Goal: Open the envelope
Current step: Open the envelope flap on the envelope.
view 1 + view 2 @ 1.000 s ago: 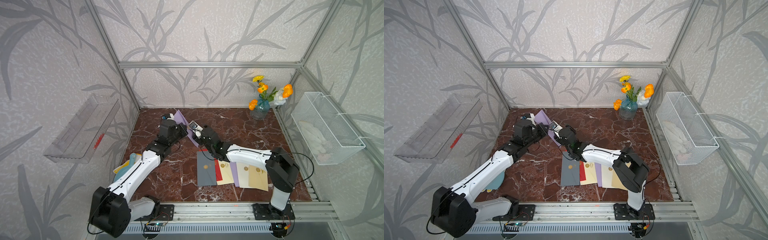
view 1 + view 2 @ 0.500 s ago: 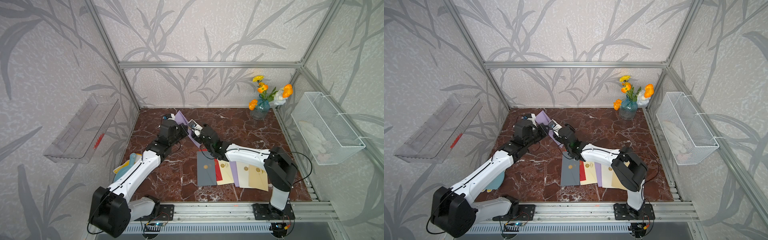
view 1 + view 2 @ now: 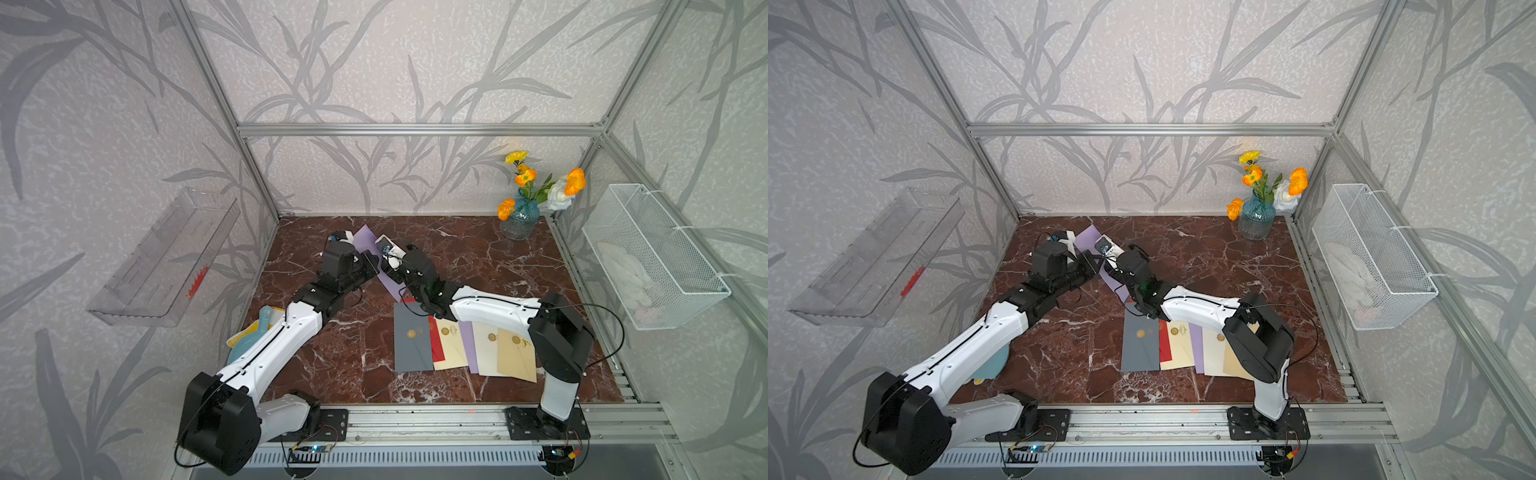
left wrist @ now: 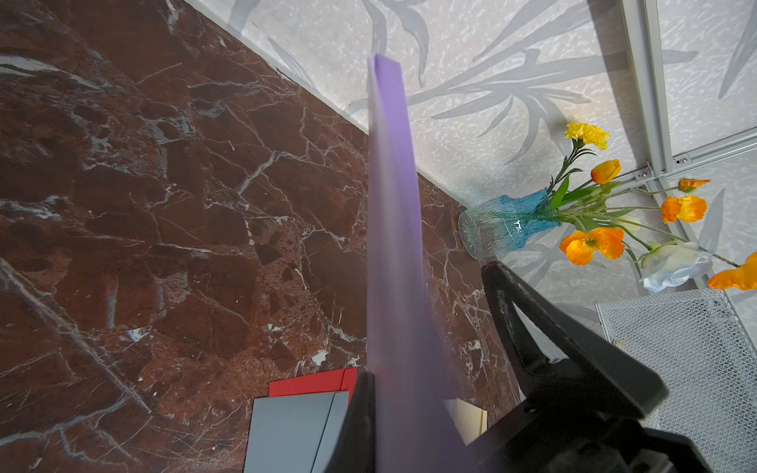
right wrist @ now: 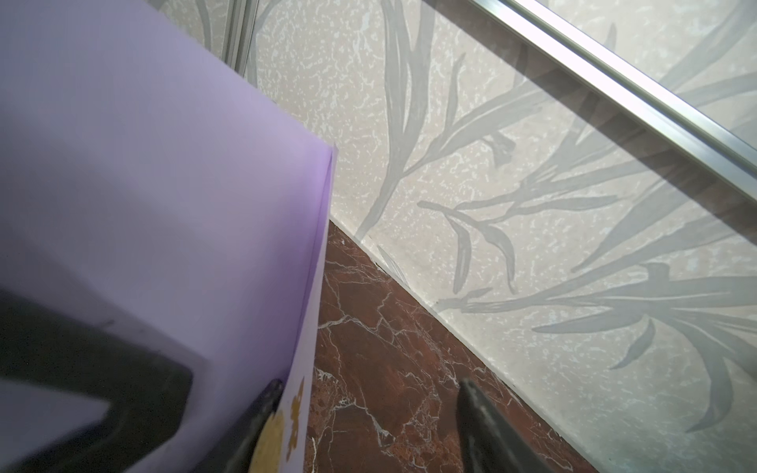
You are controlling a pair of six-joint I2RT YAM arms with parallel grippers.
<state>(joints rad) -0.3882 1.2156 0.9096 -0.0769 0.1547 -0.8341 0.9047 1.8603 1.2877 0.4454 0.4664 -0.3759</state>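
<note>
Beyond the spare envelopes [image 3: 461, 349] fanned on the near counter [image 3: 345, 365], the purple envelope [image 4: 393, 245] is held on edge, far and left of centre, pinched by the closed left fingers [image 4: 545, 327]. The right fingers [image 5: 483, 426] gape beside its gold seal [image 5: 274, 434]; they should take only the flap edge, then peel gently.

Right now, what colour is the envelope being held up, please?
The envelope is lilac, clearest in the right wrist view.
</note>
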